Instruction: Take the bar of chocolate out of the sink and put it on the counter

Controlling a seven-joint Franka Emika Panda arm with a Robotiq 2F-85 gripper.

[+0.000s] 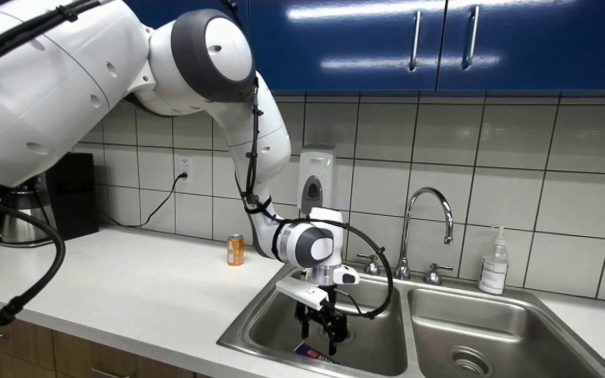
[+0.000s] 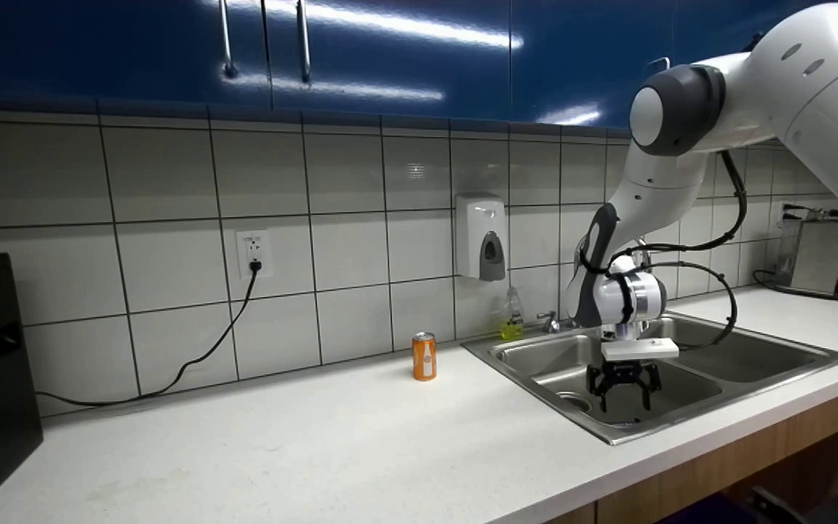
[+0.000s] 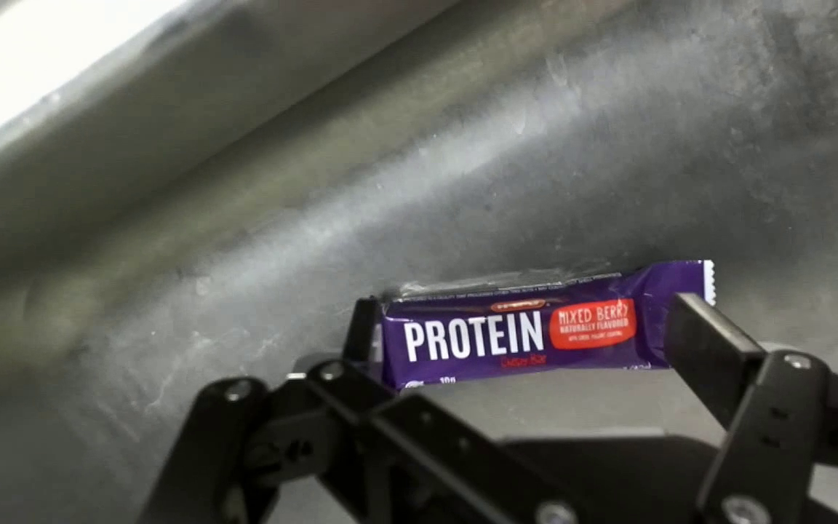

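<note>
The bar of chocolate, a purple wrapped bar with a red patch, lies flat on the floor of the near-left basin of the steel sink (image 1: 411,341). In an exterior view the bar (image 1: 310,352) shows beside the gripper's fingers. My gripper (image 3: 526,309) is open, its fingers over the two ends of the bar in the wrist view, with nothing held. It also points down inside the basin in both exterior views (image 1: 319,341) (image 2: 625,406). The off-white counter (image 1: 124,273) extends beside the sink. I cannot tell whether the fingers touch the bar.
An orange can (image 1: 235,250) stands on the counter near the wall. A curved chrome faucet (image 1: 407,226) and a soap pump bottle (image 1: 494,265) stand behind the sink. A wall dispenser (image 1: 315,178) hangs behind the arm. A coffee pot (image 1: 24,218) stands far left.
</note>
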